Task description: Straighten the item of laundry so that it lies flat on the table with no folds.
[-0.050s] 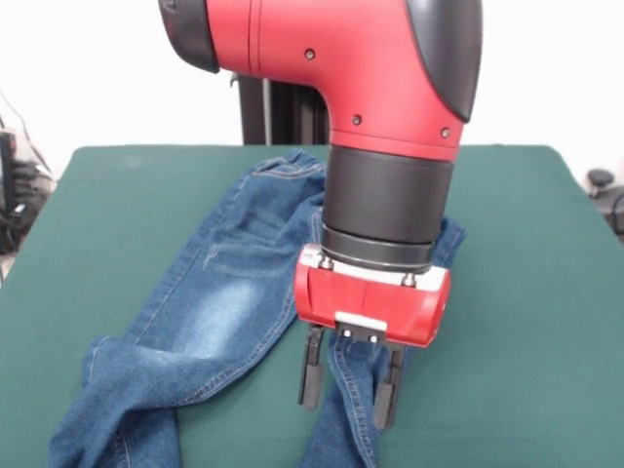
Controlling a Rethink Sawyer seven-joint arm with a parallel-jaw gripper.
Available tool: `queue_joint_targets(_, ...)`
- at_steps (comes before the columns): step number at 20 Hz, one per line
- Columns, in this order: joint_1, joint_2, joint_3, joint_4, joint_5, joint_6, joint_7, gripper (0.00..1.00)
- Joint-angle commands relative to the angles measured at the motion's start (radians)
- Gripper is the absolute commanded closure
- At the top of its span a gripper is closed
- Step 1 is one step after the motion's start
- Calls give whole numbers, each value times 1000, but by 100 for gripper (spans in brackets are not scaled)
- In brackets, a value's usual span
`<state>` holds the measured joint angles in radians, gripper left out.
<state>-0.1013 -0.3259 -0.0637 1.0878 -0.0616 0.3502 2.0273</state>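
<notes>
Faded blue denim jeans [219, 302] sprawl creased on the dark green felt table [526, 292], 7 o'clock leg folded over, red two-finger gripper [351, 383] parted astride the 6 o'clock leg, gripping nothing.

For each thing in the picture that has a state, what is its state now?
jeans: spread on the table, not flat; one leg is folded over near its hem, the other runs under the gripper.
gripper: open, fingers pointing down on either side of a jeans leg.
table: bears the jeans.
</notes>
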Motion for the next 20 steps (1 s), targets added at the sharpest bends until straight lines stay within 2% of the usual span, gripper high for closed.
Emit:
queue_joint_targets(1, 15, 125, 98, 3, 26, 29, 98, 0)
queue_joint_targets(11, 2, 214, 144, -60, 18, -58, 80, 0)
queue_joint_targets(20, -12, 215, 172, -75, 14, -13, 41, 0)
